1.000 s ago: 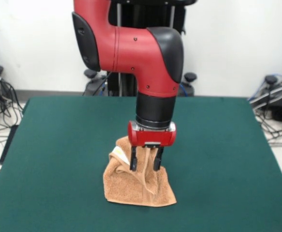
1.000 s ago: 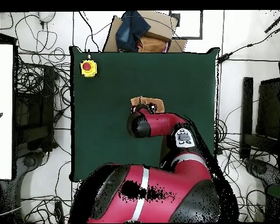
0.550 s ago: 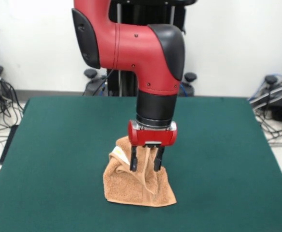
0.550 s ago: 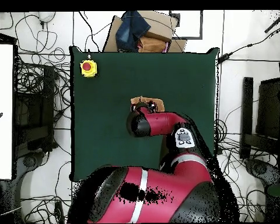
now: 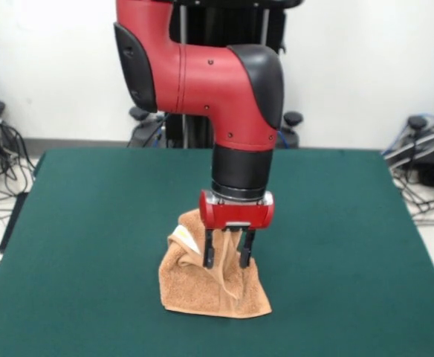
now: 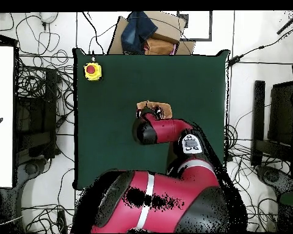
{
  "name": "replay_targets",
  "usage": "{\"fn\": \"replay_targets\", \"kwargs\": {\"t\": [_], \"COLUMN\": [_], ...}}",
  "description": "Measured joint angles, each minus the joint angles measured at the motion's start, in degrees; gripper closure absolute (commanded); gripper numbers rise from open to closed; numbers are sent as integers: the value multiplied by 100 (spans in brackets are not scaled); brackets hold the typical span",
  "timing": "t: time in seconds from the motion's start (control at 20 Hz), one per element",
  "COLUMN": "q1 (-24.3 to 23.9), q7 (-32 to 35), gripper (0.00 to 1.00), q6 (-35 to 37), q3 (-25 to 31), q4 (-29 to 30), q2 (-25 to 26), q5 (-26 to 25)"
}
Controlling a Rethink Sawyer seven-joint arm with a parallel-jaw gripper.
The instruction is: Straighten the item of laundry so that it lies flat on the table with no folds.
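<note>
The item of laundry, an orange-tan towel [image 5: 199,288], lies crumpled in a heap on the green table [image 5: 91,223], near its front middle. A white label shows at the heap's upper left. My gripper [image 5: 227,258] points down at a slant onto the heap, open. Its two black fingers straddle a raised fold of the towel. In the overhead view only a strip of the towel [image 6: 163,108] shows past the arm's wrist, which hides the gripper there.
A yellow box with a red button [image 6: 92,70] sits at one table corner. A cardboard box with dark cloth [image 6: 146,36] stands just off the table edge beyond. Cables lie on the floor around the table.
The gripper has barely moved over the towel heap, its fingers still either side of the raised fold. The towel has not shifted.
</note>
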Motion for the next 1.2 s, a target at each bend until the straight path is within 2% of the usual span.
{"fn": "replay_targets", "kwargs": {"t": [0.55, 1.2], "q1": [-24, -79], "q7": [0, 0], "gripper": [0, 0], "q6": [-25, -26], "q3": [12, 49], "q4": [-42, -136], "q2": [446, 568], "q5": [-34, -219]}}
